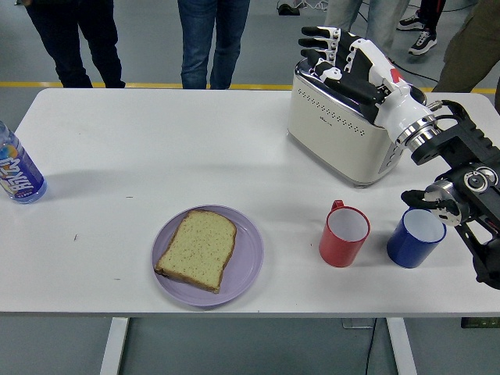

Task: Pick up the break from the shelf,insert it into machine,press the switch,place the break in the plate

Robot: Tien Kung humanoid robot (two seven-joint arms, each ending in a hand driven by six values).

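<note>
One slice of speckled brown-crusted bread (196, 249) lies flat on the lilac plate (244, 276) near the table's front edge. The cream-and-chrome toaster (337, 131) stands far right, upright.

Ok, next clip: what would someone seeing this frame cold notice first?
Probably the robot's right hand, black and white with fingers spread, holding nothing, raised over the top of the cream toaster at the table's far right. Next, the slice of bread lying flat on the purple plate near the front edge. A red cup and a blue cup stand side by side in front of the toaster.
</note>
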